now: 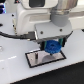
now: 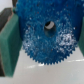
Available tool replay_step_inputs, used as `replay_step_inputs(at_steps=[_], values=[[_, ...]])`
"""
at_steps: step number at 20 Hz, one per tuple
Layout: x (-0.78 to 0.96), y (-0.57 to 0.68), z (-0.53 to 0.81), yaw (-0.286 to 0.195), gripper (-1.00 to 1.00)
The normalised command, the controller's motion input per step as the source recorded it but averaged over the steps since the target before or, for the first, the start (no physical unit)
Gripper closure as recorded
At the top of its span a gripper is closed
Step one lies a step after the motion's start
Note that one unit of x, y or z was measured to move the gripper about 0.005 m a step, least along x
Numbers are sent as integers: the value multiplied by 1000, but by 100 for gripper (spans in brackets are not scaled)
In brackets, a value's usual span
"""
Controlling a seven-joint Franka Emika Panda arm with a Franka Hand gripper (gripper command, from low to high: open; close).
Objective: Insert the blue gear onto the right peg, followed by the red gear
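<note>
One plate (image 1: 42,58), pale with a black frame, lies flat on the white desk (image 1: 15,70) just below the hand (image 1: 53,46). The hand grasps the blue gear (image 1: 53,48) by its rim, above the plate's end at the exterior view's right. In the wrist view the blue gear (image 2: 46,35) sits clamped between green fingers (image 2: 8,44), its hub hole unobstructed.

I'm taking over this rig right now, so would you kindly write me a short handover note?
Gripper: shut on the blue gear, held between its green pads.
Blue gear: above the black-framed plate; it is not yet seated on the right peg.
Red gear: not in view.
Done: blue gear picked up.
Left: seat and release the blue gear, then add the red gear.
</note>
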Motion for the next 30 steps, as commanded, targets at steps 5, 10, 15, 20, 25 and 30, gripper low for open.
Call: replay_step_inputs(at_steps=[5,10,15,20,25,30], values=[[166,26,-80,0,100],[93,-7,-91,0,100],[107,-15,-234,0,100],[159,82,202,0,100],[6,117,310,0,100],[148,-73,105,0,100]])
